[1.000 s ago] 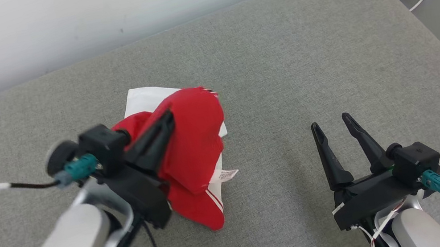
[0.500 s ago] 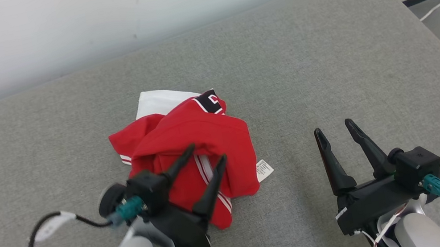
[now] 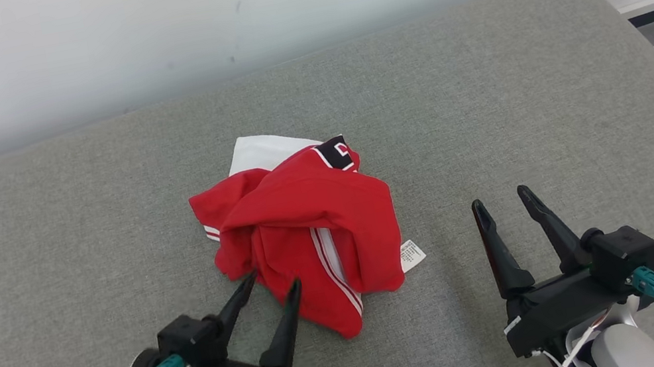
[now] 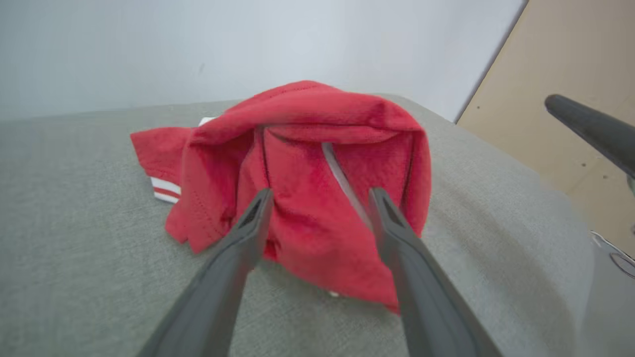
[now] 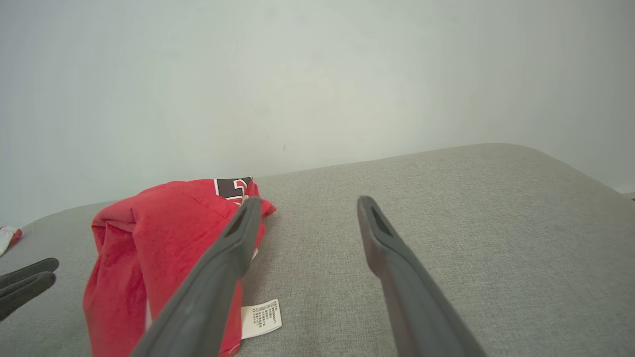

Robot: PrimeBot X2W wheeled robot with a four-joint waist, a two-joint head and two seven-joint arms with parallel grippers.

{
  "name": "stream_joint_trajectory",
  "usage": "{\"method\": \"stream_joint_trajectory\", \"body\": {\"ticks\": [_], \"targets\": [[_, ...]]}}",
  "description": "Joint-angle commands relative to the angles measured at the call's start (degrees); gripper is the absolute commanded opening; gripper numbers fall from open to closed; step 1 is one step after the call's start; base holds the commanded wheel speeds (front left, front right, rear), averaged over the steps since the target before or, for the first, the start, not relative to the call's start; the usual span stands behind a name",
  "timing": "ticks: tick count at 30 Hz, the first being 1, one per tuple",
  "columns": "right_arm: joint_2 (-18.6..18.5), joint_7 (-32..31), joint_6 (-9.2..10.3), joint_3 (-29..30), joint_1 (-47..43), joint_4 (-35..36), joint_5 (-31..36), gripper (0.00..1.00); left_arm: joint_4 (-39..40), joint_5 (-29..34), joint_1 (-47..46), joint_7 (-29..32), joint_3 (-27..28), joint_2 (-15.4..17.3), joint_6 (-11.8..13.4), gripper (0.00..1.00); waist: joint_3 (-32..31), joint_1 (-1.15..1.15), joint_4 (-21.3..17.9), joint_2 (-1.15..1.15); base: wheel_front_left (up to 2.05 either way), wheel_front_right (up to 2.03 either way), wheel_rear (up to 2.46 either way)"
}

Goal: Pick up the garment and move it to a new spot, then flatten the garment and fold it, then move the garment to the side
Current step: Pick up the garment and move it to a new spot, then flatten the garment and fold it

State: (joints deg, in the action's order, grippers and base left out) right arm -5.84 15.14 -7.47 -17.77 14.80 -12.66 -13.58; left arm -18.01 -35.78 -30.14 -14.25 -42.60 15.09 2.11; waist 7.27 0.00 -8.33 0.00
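- Red shirt (image 3: 305, 214) sits balled up mid grey cushion (image 3: 487, 101), white layer (image 3: 258, 154) peeking out at 12 o'clock.
- Left claw (image 3: 275, 279) spread wide, empty, tips at the shirt's 7 o'clock edge; right claw (image 3: 499, 197) also spread, empty, well apart toward 4 o'clock.
- Risk imo: pinching this wad grabs several layers at once, so it lifts as a lump and never flattens.

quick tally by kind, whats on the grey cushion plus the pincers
red garments: 2
pincers, left pincer and right pincer, both open: 2
grey cushion: 1
total: 5
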Motion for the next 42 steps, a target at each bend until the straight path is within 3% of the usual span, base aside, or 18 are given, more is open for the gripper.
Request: {"method": "stream_joint_trajectory", "body": {"ticks": [1, 14, 15, 16, 17, 22, 27, 42], "targets": [[-0.08, 0.17, -0.04, -0.39, 0.29, -0.17, -0.08, 1.0, -1.27, -0.28, 1.2, -0.29, 0.09, 0.5, -0.08, 1.0, 0.08, 0.0, -0.18, 0.0, 0.0, 0.0, 0.0], [0.0, 0.17, -0.04, -0.99, 1.02, -0.29, -0.3, 1.0, -9.4, -1.72, -0.62, -0.52, 0.19, -1.22, -2.16, 1.0, 1.46, 0.0, -3.58, 0.0, 0.0, 0.0, 0.0], [-0.05, 0.17, -0.04, -0.88, 1.07, -0.29, -0.34, 1.0, -9.99, -1.91, -0.8, -0.54, 0.08, -1.45, -2.62, 0.9, 1.54, 0.0, -3.76, 0.0, 0.0, 0.0, 0.0], [-0.09, 0.17, -0.04, -0.87, 1.1, -0.27, -0.38, 1.0, -10.65, -2.13, -1.01, -0.58, 0.16, -1.72, -2.84, 0.37, 1.59, 0.0, -3.95, 0.0, 0.0, 0.0, 0.0], [-0.19, 0.17, -0.04, -0.85, 1.04, -0.25, -0.44, 1.0, -11.79, -2.21, -1.5, -0.61, 0.1, -2.05, -3.41, 0.0, 1.6, 0.0, -4.14, 0.0, 0.0, 0.0, 0.0], [-0.42, 0.17, -0.04, -0.3, 0.44, -0.2, -0.21, 1.0, -13.31, -2.04, -2.08, -0.77, 0.55, -3.08, -4.14, 0.0, 1.33, 0.0, -3.62, 0.0, 0.0, 0.0, 0.0], [-0.25, 0.17, -0.04, -0.04, -0.32, -0.23, 0.08, 1.0, -11.63, 0.03, -2.54, -0.94, 2.09, -1.83, -2.54, 0.0, 0.58, 0.0, -1.47, 0.0, 0.0, 0.0, 0.0], [0.7, 0.17, -0.04, 0.31, -2.91, -0.84, -0.53, 1.0, 7.79, 3.34, 4.37, 3.17, 5.17, 8.66, 6.13, 0.0, -3.21, 0.0, 5.71, 0.0, 0.0, 0.0, 0.0]]}}
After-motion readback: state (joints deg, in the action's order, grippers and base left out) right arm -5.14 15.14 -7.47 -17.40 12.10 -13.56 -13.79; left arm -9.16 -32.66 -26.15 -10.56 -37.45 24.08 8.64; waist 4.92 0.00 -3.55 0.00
